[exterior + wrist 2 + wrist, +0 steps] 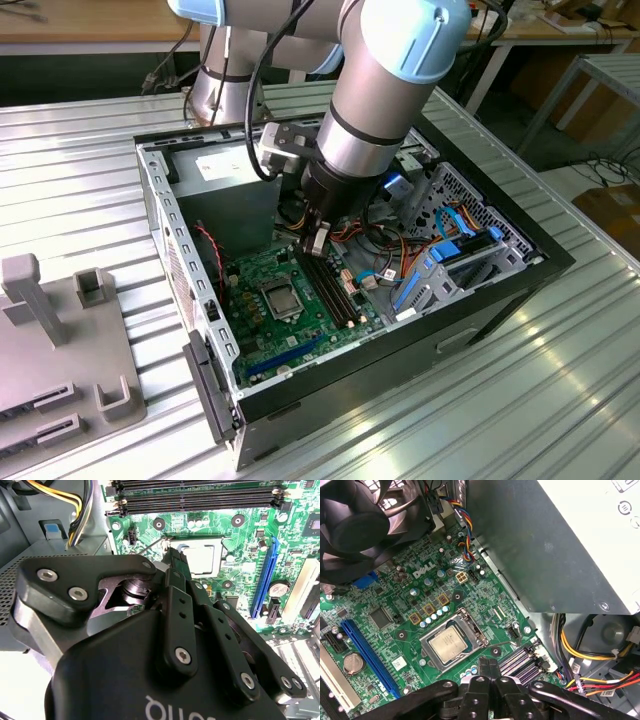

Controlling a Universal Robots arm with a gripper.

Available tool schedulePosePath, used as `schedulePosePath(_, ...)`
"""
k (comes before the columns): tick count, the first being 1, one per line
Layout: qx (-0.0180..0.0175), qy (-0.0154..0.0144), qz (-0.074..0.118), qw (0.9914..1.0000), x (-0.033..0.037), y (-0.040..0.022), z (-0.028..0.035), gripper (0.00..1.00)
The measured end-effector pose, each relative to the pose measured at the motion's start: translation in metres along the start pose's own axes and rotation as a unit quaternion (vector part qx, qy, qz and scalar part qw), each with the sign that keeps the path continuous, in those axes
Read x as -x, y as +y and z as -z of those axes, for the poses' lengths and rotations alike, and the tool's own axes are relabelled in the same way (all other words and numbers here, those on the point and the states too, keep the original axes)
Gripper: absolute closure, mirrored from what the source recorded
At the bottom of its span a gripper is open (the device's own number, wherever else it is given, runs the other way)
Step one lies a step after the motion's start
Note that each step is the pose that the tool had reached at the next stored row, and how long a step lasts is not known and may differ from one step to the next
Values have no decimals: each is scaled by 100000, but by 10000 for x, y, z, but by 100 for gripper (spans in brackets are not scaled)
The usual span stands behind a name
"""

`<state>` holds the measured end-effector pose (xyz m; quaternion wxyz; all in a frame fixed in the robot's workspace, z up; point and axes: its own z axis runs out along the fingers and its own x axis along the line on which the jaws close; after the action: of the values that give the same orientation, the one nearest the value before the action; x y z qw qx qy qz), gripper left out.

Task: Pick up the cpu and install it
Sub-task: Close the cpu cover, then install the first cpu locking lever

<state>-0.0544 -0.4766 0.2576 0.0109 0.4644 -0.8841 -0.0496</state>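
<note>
In the socket frame (454,645) on the green motherboard (395,630) the cpu (451,645) already lies flat, so the placing looks done; whether the frame is latched I cannot tell. The gripper (489,666) hangs just above the memory slots (330,285) beside it, fingers pressed together, holding nothing, inside the open computer case (160,190).

Open computer case (520,262), grey fixture (60,340)

Green motherboard (415,615), dull silver-grey cpu (448,644), blue slot (367,652).
</note>
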Motion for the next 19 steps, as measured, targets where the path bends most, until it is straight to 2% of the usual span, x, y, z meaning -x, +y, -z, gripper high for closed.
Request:
schedulePosePath(7,0,-4,1,100000,-7,9,-1,89)
schedulePosePath(13,2,-3,4,100000,-71,101,-8,89)
schedulePosePath(19,1,-2,1,100000,-106,152,-12,89)
